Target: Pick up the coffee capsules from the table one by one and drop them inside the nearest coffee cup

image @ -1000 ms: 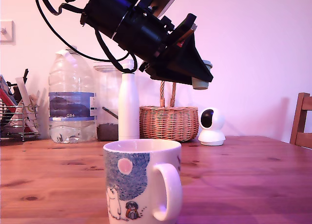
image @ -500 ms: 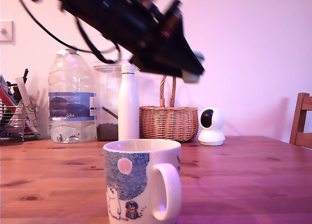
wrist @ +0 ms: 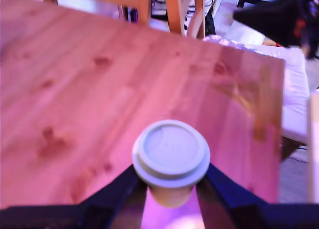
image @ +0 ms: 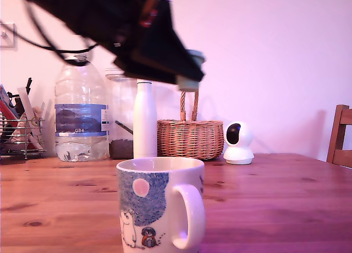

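While the black tool (image: pixel 187 80) hangs in the air above the tabletop (image: pixel 275 192), tilted down toward the exterior view's right, its two dark fingers are closed onto a pale grey-green coffee capsule (image: pixel 188 82), which juts from the tip with its wider rim uppermost. From the wrist view the same capsule (wrist: pixel 171 157) sits clamped between the fingers by its tapered body, its flat round rim facing the camera, and bare reddish-brown wood (wrist: pixel 89 89) lies well below it. At the near edge of the tabletop in the exterior view stands the coffee cup (image: pixel 159 206), a white mug with a blue scribbled patch, a pink circle and small cartoon figures, its handle turned toward the exterior view's right; the held capsule is high above it, over the right side of its rim as that view shows it. Along the far edge of the tabletop stand a wire rack of utensils (image: pixel 19 132), a large clear water bottle (image: pixel 81 113), a glass jar (image: pixel 122 118), a tall white bottle (image: pixel 145 121), a wicker basket (image: pixel 190 137) and a small white camera (image: pixel 239 143). A wooden chair back (image: pixel 341 135) shows at the exterior view's right edge. The arm is motion-blurred in the exterior view.
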`<state>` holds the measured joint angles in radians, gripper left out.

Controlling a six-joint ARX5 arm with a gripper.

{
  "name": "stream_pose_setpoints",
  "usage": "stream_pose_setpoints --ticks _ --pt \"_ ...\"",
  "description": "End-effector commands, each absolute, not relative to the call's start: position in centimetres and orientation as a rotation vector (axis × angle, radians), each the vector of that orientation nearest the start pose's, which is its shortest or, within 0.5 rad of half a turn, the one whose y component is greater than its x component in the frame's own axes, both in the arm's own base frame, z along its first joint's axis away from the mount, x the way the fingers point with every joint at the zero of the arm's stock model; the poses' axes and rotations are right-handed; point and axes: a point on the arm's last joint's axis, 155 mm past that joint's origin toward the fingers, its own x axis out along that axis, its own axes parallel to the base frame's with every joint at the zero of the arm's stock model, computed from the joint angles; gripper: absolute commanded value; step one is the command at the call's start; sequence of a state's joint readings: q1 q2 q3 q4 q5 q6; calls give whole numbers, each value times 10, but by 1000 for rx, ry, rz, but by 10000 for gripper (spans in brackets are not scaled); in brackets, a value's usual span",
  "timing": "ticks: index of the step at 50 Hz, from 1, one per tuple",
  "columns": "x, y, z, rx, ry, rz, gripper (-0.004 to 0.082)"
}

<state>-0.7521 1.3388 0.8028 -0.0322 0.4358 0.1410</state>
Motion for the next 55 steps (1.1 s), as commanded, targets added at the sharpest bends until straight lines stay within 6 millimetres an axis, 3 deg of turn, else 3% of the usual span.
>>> stream_pose_setpoints --ticks 1,25,34,55 --pt "230 -323 153 206 534 -1194 201" --pt "201 -281 111 231 670 -1116 201" --pt "202 -271 112 247 675 -1074 201" --pt "206 -271 115 304 745 -1029 201"
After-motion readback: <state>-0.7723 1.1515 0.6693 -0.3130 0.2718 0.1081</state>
